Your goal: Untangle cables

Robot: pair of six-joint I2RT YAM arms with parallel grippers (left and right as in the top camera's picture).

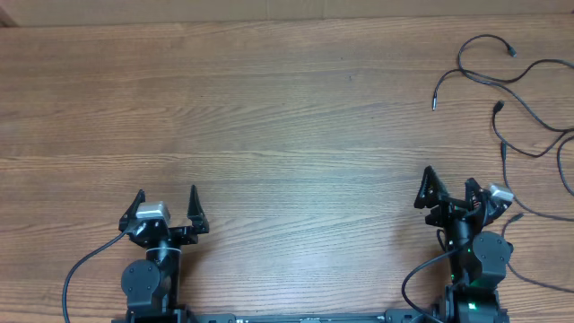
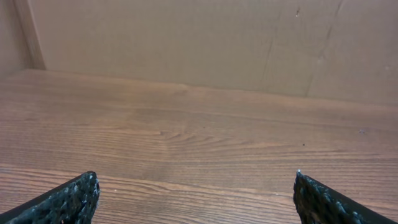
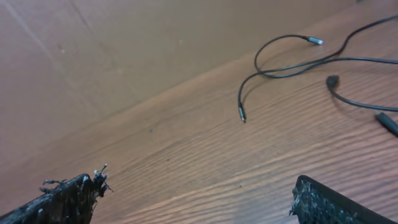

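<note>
**A:** Where are the cables?

**B:** The black cables (image 1: 502, 82) lie in loose loops at the far right of the wooden counter (image 1: 269, 108). Some strands run off the right edge of the overhead view. Several plug ends lie free. One of them points toward the middle of the counter, apart from the rest.

**A:** And the arms?

**B:** Both sit at the near edge, well apart from each other. The left end effector (image 1: 167, 192) is released, its two fingers (image 2: 74, 198) spread wide over bare wood. The cables are well away from it, and its wrist camera shows only wood grain and a cardboard wall behind.

**A:** And the right one?

**B:** The right end effector (image 1: 448, 178) is also released, jaws wide and nothing between them. It is the nearer one to the cables, though not touching them. Its wrist view shows a curled strand and a plug tip ahead and to the right of the fingertips (image 3: 308, 190).

**A:** Do any strands cross?

**B:** Yes, near the far right edge, but I cannot tell how many cables there are.
</note>
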